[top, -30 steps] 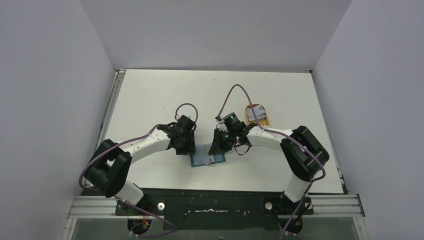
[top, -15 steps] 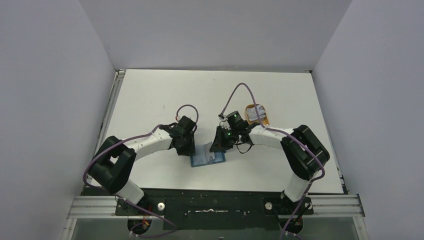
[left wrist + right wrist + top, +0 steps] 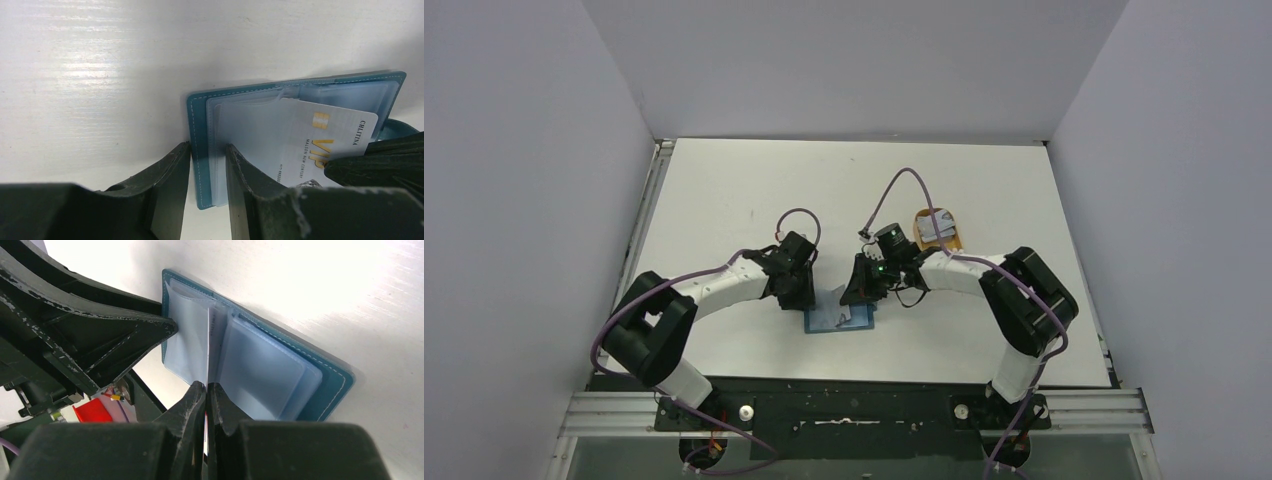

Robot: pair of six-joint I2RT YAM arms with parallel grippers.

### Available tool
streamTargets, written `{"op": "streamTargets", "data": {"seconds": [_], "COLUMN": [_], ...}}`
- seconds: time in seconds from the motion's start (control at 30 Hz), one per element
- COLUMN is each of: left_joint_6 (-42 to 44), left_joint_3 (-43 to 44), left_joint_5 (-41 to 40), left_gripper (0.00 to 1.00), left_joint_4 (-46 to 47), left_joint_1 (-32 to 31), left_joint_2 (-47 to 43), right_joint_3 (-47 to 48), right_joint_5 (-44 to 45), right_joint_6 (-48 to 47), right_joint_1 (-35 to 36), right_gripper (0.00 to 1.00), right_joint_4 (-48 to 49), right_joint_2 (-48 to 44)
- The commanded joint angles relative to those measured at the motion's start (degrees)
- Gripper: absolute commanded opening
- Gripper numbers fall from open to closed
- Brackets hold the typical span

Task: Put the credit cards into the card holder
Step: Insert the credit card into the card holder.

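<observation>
Where the card holder lies: the blue card holder lies open and flat on the white table, low in the middle of the top view. Its clear sleeves face up.
Card holder and left claw: in the left wrist view the holder fills the right half of the frame. Its left blue edge sits in the gap of the left claw, at the bottom middle.
Left claw: a little way open. One finger is down by the table just left of the blue edge, and the other finger is over the clear sleeves. I cannot tell if it squeezes the edge.
Card holder and right claw: in the right wrist view the holder runs from the upper middle down to the right. The right claw is at the bottom middle, just below the sleeves.
Right claw: closed tight on a white credit card. In the right wrist view the card shows only its thin edge, between two bunches of sleeves. In the left wrist view its face shows gold letters, and its left part is under a clear sleeve.
Other cards: more credit cards lie in an orange tray, up and to the right of the holder in the top view, apart from it.
</observation>
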Motion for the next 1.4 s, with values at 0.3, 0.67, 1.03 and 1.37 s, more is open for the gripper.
{"op": "streamTargets", "data": {"seconds": [0.3,0.67,1.03,1.37], "left_joint_6": [-0.85,-1.63,-3.04,-4.23], "left_joint_3": [-0.54,-1.75,-2.78,-4.59], "left_joint_5": [-1.75,-2.80,-1.19,1.64], "left_gripper": [0.30,0.20,0.00,0.00], "left_joint_4": [-4.74,-5.37,-3.93,-0.41], "left_joint_1": [0.30,0.95,1.00,0.91], "left_joint_2": [-4.56,-4.04,-0.65,0.77], "right_joint_3": [-1.81,-2.95,-4.84,-8.85], "right_joint_5": [-1.20,-1.69,-2.46,0.04], "right_joint_6": [2.06,2.01,4.36,9.18], "right_joint_1": [-0.11,0.12,0.47,1.04], "right_gripper": [0.00,0.00,0.00,0.00], "right_joint_4": [7.06,7.90,12.04,20.64], "right_joint_2": [0.47,0.54,1.34,2.33]}}
